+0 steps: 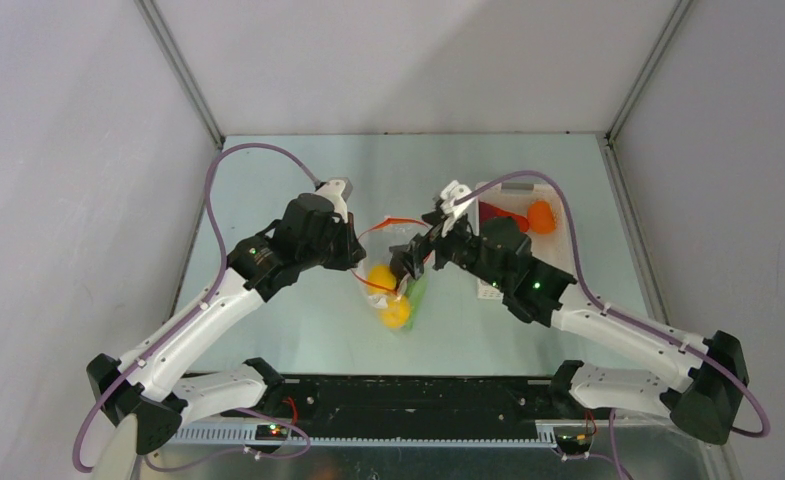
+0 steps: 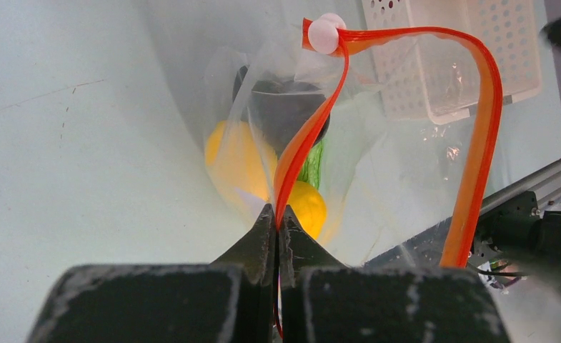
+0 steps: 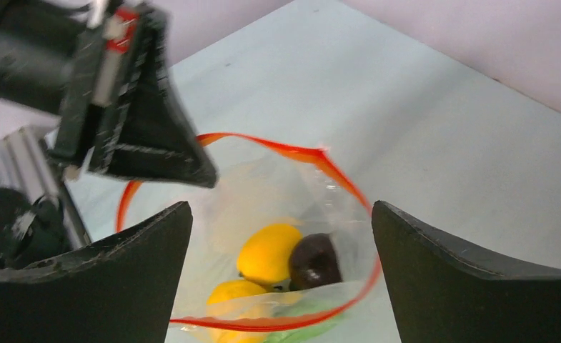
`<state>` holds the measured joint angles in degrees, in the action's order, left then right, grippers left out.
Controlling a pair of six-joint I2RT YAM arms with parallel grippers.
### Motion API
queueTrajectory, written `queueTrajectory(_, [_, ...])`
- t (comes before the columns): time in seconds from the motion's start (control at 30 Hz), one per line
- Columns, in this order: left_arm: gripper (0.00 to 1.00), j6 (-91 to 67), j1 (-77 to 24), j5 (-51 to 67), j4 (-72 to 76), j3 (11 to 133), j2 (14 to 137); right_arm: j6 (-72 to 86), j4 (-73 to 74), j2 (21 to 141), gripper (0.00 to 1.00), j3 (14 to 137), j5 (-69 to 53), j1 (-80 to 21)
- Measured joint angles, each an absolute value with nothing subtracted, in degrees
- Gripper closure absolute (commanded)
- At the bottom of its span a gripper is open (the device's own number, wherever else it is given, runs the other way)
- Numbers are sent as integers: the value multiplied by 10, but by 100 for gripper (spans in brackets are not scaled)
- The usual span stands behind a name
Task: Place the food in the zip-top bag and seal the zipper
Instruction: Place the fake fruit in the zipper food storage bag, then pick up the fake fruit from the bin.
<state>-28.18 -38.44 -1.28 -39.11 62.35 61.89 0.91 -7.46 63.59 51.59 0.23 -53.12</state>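
Jaws pinched tight, the left gripper (image 2: 277, 221) holds the zipper (image 2: 477, 143) at the left edge of the zip-top bag (image 1: 393, 285). The right gripper (image 3: 281, 207) hangs just above the bag's looped-open mouth, spread wide and empty. Inside the bag sit two lemons (image 3: 266, 250), a dark piece (image 3: 314, 261) and a green piece (image 2: 311, 166). Right of the bag, a white basket (image 1: 558, 250) holds an orange (image 1: 540, 216) and a red chili (image 1: 498, 212). The pale tabletop (image 1: 298, 330) under the bag is enclosed by grey walls (image 1: 68, 150).
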Motion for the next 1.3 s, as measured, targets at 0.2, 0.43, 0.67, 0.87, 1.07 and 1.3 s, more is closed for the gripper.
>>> queueTrajectory(0.2, [100,-280,-384,-13,-391,623,619,93,-17,608,1,522,59,-427])
queueTrajectory(0.43, [100,-280,-384,-13,-391,623,619,136,116,627,1,528,158,-229])
queueTrajectory(0.67, [100,-280,-384,-13,-391,623,619,101,171,725,4,540,197,-125])
queueTrajectory(0.87, [100,-280,-384,-13,-391,623,620,52,172,837,15,588,222,-109])
queueTrajectory(1.07, [100,-280,-384,-13,-391,623,627,27,174,952,26,672,233,-106])
queueTrajectory(1.3, [100,-280,-384,-17,-392,623,635,12,177,1017,32,698,238,-98])
